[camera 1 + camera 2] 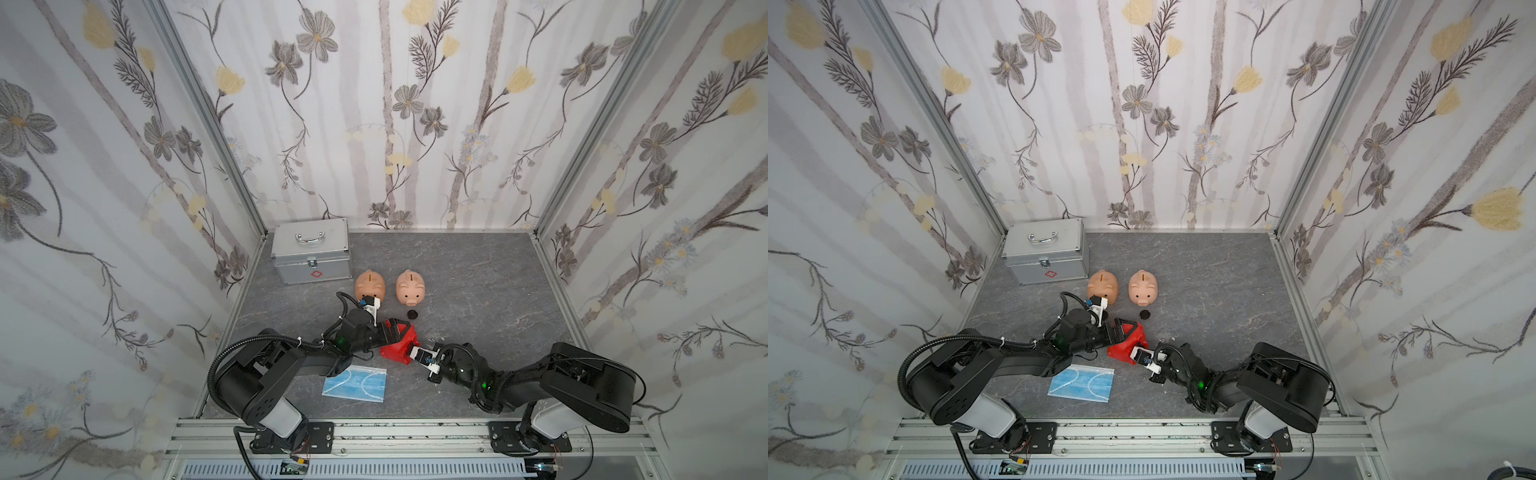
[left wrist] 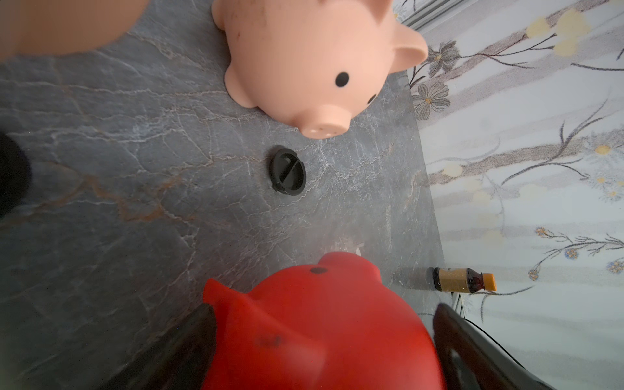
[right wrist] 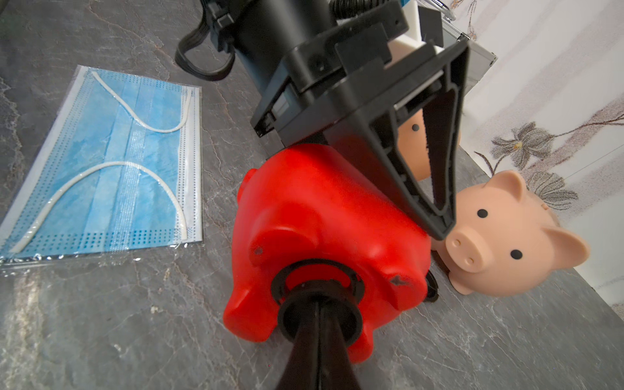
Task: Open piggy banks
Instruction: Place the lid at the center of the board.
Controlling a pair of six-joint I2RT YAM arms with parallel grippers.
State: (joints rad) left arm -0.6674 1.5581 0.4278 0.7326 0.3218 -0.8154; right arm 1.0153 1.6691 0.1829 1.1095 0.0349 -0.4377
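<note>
The left hand (image 1: 402,332) has the red piggy bank (image 1: 395,351) clamped, and it's a wide grip. The jaws stand far apart, with one finger (image 2: 182,347) pressed against each flank of the pig. The pig lies tipped on its side on the bench (image 1: 478,291).

The right hand (image 3: 319,326) meets it from the opposite side, straight at the belly. Its fingers are pinched tight together on the black belly plug (image 3: 354,319) (whether the plug sits fully in its hole or has lifted a little, the wrist view doesn't settle). So the red pig sits directly between the two hands, touching both.

Just beyond the left hand's fingertips a loose plug (image 1: 412,314) lies flat on the bench, apart from the red pig. Just past it stands a peach-pink piggy bank (image 1: 410,287), upright, its snout pointing back at that plug. A second peach-pink piggy bank (image 1: 369,283) stands beside it, upright too, right behind the left wrist. The wrist's camera mount covers the front of this pig in both top views.

Farther out past that pig, in the corner, sits the silver case (image 1: 309,249), lid shut and handle up. On the near side of the hands, by the left forearm, a blue face mask (image 1: 355,384) in clear wrap lies flat, well apart from the pigs.
</note>
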